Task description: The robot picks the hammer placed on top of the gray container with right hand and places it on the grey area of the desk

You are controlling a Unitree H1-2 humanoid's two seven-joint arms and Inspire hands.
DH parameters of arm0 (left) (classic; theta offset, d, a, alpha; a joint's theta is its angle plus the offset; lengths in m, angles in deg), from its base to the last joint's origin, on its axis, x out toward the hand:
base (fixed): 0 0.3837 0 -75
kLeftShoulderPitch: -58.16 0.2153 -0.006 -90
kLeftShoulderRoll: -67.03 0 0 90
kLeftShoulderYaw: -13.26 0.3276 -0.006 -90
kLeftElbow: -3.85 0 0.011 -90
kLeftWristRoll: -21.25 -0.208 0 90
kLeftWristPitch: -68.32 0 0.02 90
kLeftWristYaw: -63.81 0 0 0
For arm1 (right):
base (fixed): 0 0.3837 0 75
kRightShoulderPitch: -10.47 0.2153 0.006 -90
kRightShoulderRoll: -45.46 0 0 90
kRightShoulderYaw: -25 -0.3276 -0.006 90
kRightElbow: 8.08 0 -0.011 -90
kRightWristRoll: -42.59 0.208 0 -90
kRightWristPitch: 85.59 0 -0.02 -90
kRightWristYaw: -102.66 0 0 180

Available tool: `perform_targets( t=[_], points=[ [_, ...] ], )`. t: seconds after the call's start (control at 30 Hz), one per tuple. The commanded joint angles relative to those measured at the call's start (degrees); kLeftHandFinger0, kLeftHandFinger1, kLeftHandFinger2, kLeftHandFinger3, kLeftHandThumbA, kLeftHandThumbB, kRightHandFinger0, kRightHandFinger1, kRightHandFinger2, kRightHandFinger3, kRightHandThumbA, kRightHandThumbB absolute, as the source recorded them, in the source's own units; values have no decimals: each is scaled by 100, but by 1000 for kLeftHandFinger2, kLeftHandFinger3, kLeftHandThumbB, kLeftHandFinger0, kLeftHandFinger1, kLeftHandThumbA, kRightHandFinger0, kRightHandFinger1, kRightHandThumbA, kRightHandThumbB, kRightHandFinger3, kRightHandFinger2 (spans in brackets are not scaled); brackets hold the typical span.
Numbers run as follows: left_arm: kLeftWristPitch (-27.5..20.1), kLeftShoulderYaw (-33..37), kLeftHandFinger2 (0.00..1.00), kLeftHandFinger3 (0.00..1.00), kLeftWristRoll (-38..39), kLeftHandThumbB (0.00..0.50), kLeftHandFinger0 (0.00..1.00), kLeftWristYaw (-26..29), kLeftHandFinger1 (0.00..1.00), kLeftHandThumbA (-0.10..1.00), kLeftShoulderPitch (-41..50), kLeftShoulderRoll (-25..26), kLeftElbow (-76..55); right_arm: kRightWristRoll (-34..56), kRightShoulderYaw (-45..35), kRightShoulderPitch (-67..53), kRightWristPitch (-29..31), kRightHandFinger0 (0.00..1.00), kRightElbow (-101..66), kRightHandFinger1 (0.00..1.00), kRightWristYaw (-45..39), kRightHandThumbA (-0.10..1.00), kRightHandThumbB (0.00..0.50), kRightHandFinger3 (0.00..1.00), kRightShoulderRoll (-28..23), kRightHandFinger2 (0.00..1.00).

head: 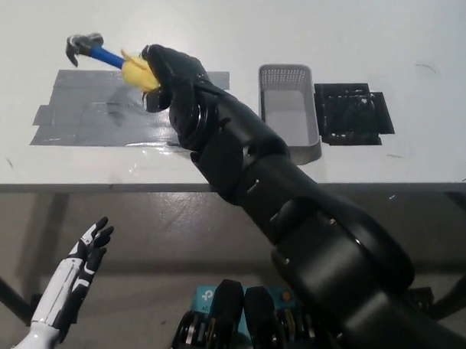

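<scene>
The hammer (99, 53), with its grey metal head, blue shaft and yellow grip, is in my black right hand (164, 72), my fingers wrapped around the yellow end. Its long axis runs from my palm up and to my left, so the head (83, 45) sticks out beyond my fingers, over the far edge of the grey taped rectangle (90, 112) on the white bench (361, 26). The hammer looks to be held above the surface rather than touching it; a faint shadow shows on the tape below.

What the placing turns on, as I judge it: the head lies past the tape's far border, while my hand sits over the patch itself. I would need to draw back toward myself as I lower, so that the whole length lands on grey.

The empty grey mesh container (289, 107) stands well apart to my right. My white left hand (76, 272) hangs low below the bench edge, fingers spread, holding nothing.
</scene>
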Motion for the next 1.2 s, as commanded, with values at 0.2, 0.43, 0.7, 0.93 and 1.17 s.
perform_targets(
  t=[0.2, 0.43, 0.7, 0.93, 1.17],
  points=[
    [106, 83, 1000, 1000, -103, 359, 1000, -156, 1000, 1000, -93, 159, -281, 62, 276, 306, 240, 1000, -107, 1000, -428, 843, 500, 1000, -159, 1000],
    [134, 116, 1000, 1000, -156, 355, 1000, -173, 1000, 1000, -129, 125, -294, 215, 184, 384, 391, 1000, -158, 1000, -460, 961, 500, 1000, -304, 1000],
    [91, 150, 1000, 1000, -118, 346, 1000, -201, 1000, 1000, -294, 130, -214, 442, -34, 988, 832, 1000, -434, 1000, -283, 1000, 500, 1000, -797, 1000],
    [-5, 121, 1000, 1000, -128, 318, 1000, -117, 1000, 1000, -569, 115, -48, 578, -430, 1053, 1229, 1000, -2405, 1000, -183, 742, 500, 1000, -1878, 1000],
    [-204, -38, 1000, 1000, 49, 322, 1000, 2, 1000, 1000, -689, 52, 275, 962, -1272, -966, 78, 1000, -7457, 1000, -1003, 596, 360, 1000, -2954, 1000]
  ],
)
